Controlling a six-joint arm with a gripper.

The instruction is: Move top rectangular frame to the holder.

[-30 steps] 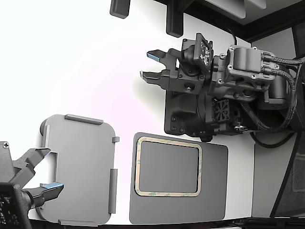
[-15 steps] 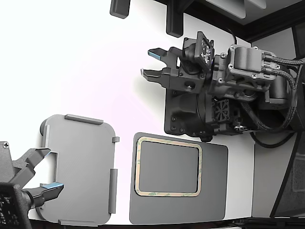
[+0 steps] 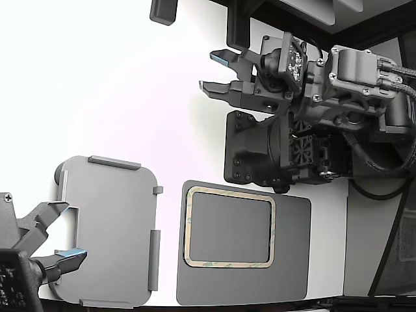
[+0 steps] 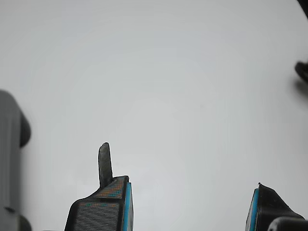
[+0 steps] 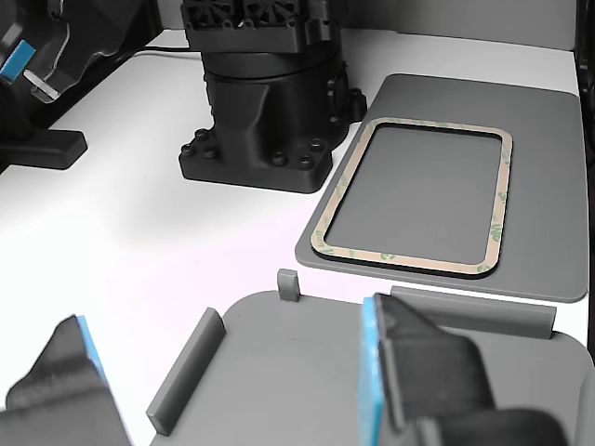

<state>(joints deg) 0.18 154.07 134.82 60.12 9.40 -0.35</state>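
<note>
The top rectangular frame (image 3: 188, 227), a thin tan ring with rounded corners, lies flat on a dark grey pad (image 3: 292, 260) at the front middle of the exterior view. It also shows in the other view (image 5: 400, 262). The holder (image 3: 110, 234), a light grey plate with raised tabs, lies to the frame's left in the exterior view; the other view (image 5: 279, 372) shows it, and one edge shows in the wrist view (image 4: 7, 144). My gripper (image 3: 211, 71) is open and empty, high above the white table at the back, far from both. The wrist view shows its blue-padded fingers (image 4: 122, 207) wide apart over bare table.
A black bolted mount block (image 3: 250, 149) stands behind the pad, under my arm; the other view (image 5: 260, 121) shows it too. A second arm's open gripper (image 3: 70, 231) hovers at the holder's left edge. Black blocks (image 3: 162, 10) sit at the table's back edge.
My gripper has risen toward the back and shifted slightly right in the exterior view, still open. The frame, holder and second gripper have not moved.
</note>
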